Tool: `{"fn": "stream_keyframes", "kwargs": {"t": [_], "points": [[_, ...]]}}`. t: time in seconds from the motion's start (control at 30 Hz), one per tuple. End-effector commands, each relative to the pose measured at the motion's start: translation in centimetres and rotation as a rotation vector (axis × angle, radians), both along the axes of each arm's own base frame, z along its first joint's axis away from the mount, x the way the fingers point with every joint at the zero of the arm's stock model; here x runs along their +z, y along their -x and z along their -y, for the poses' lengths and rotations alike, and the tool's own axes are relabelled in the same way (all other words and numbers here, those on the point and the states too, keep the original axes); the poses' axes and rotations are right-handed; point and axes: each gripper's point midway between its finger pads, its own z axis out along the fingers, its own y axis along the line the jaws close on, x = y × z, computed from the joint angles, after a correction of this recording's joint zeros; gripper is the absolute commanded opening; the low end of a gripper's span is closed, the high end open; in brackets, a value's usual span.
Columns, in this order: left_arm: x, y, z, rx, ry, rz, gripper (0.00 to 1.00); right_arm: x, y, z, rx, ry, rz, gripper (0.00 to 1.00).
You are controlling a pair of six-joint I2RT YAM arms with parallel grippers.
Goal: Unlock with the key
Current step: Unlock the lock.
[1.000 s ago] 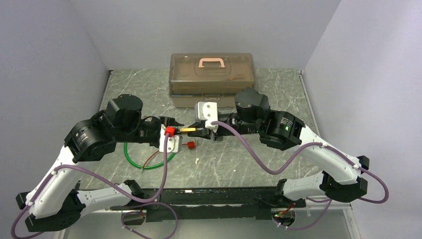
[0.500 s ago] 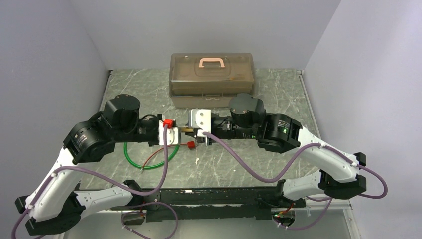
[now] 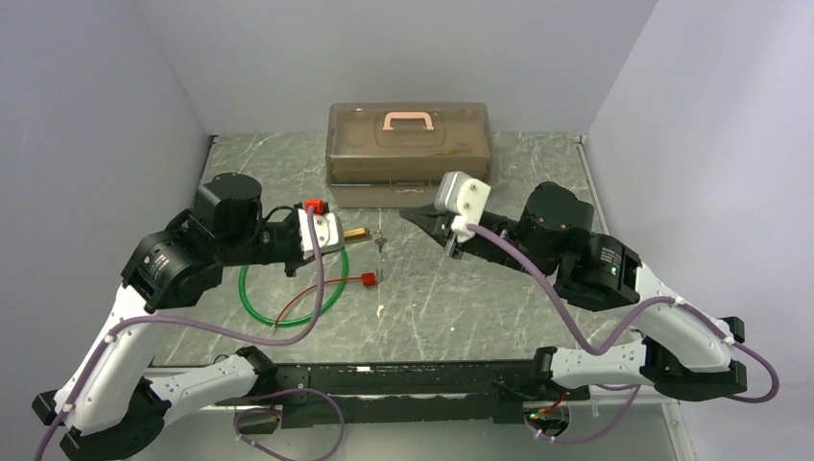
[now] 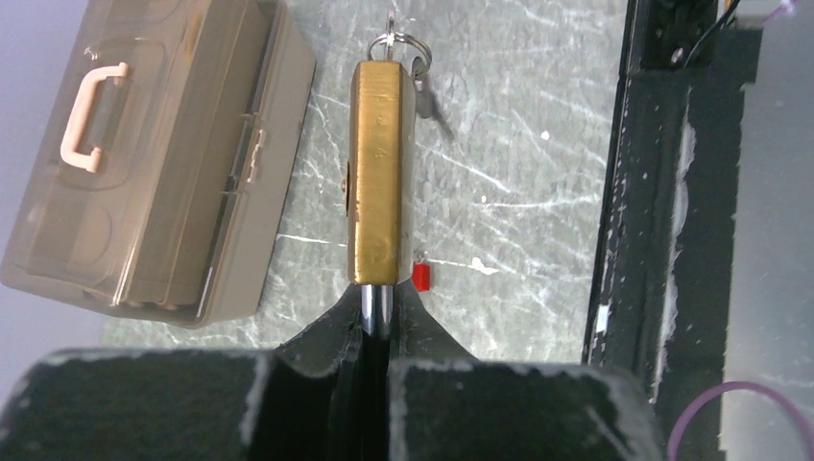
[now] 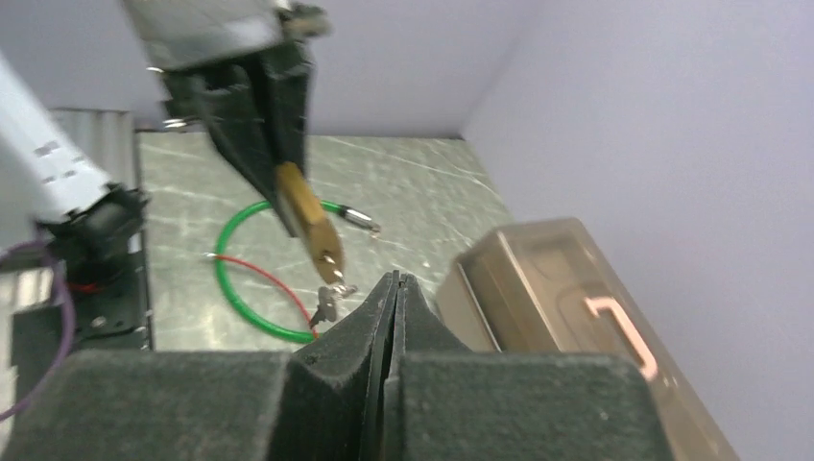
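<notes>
Left gripper: jaws pinched on the silver shackle of the brass padlock. Padlock body sticks straight out from the tips, held clear above the bench. At the padlock's far end is a split ring. The key dangles from it, just beside the body's corner. Possibly another key sits in the keyhole, but that end is hidden.

Right gripper: jaws pressed together, nothing between them. Tips apart from the padlock, off to its right, near the front of the translucent toolbox.

On the bench under the padlock: green cable in a loop, red tag on red wire.
</notes>
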Motion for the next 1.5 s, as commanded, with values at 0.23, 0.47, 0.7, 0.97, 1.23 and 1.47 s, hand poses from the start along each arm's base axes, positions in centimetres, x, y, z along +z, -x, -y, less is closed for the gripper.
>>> {"fn": "stream_keyframes", "kwargs": {"t": [0.23,0.47,0.7,0.97,1.23,1.47], "points": [[5.9,0.1,2.5,0.002,0.327,-0.160,0.00,-1.0,-8.7,-0.1,-0.498,-0.104,-0.095,0.00],[6.1,-0.4,2.7,0.013,0.371,-0.192,0.00,0.1,-8.9,0.6,-0.528,-0.196,-0.100,0.00],[6.0,-0.7,2.8,0.021,0.382,-0.204,0.00,0.3,-8.8,0.3,-0.514,-0.211,-0.110,0.00],[5.9,-1.1,3.0,0.024,0.388,-0.211,0.00,0.1,-8.3,-1.6,-0.457,-0.211,-0.132,0.00],[5.8,-1.5,3.1,0.031,0.389,-0.207,0.00,-0.7,-7.1,-4.4,-0.381,-0.188,-0.149,0.00],[6.0,-1.5,3.3,0.014,0.389,-0.207,0.00,-3.3,-5.1,-7.4,-0.310,-0.086,-0.158,0.00]]}}
